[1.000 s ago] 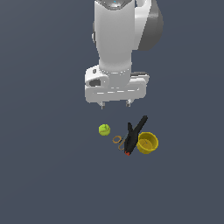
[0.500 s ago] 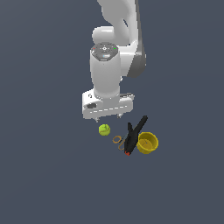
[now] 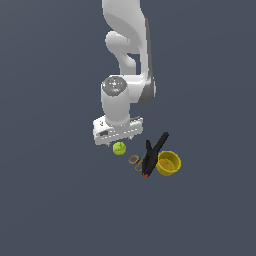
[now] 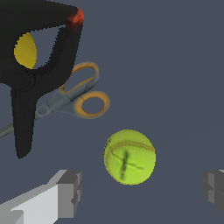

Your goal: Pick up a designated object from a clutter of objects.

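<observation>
One yellow-green ball [image 3: 119, 148] [image 4: 129, 156] lies on the dark floor directly beneath my gripper [image 3: 118, 141] [image 4: 142, 194]. In the wrist view it sits between the two grey fingertips [image 4: 70, 192], nearer the one shown in full than the one cut by the frame edge, and touches neither. The fingers are spread wide, wider than the ball, and they hold nothing. Being round, the ball has no long axis. Its seam shows as a faint curve across the upper face, and a dark cross-shaped mark faces the wrist camera.

Beyond the ball, away from the fingers, I see orange-handled scissors [image 4: 78, 94] [image 3: 135, 161] with their ring handles turned toward the ball and the grey blades running under a black clamp-like tool [image 4: 35, 74] [image 3: 152, 154]. The tool's red tip [image 4: 77, 17] [image 3: 145, 175] points away from the gripper. A yellow cup [image 3: 168, 163] [image 4: 25, 50] stands just beside the tool on its far side from the ball. In the wrist view only a patch of it shows through a gap in the tool.

In the exterior view the ball shows whole just below the gripper body, but I cannot tell how far above the floor the fingertips are.
</observation>
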{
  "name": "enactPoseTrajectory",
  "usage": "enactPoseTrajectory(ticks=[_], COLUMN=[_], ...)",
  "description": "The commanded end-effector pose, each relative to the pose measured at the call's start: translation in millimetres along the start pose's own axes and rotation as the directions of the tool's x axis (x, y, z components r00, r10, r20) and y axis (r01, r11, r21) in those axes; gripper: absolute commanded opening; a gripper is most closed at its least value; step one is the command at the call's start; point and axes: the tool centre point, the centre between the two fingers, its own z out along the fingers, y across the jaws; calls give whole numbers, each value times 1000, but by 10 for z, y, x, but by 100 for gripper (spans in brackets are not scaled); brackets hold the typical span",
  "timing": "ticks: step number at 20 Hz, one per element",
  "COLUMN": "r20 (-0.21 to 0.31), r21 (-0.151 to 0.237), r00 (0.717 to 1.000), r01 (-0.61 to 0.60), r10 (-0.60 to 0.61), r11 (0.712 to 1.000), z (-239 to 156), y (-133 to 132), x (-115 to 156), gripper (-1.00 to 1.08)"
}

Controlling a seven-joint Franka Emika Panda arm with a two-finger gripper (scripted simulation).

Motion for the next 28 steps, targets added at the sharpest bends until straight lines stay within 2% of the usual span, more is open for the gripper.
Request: enactPoseTrajectory(ticks=[1, 13, 22, 28], r20=[0, 2, 2, 1], r21=[0, 1, 1, 0], r00=[1000, 999, 999, 999], r01=[20, 37, 40, 40], r10=[-20, -37, -40, -40], r11=[1000, 999, 999, 999], z=[114, 278, 647, 741], y=[13, 23, 18, 20], x=[-49, -109, -119, -115], gripper=[100, 100, 100, 100])
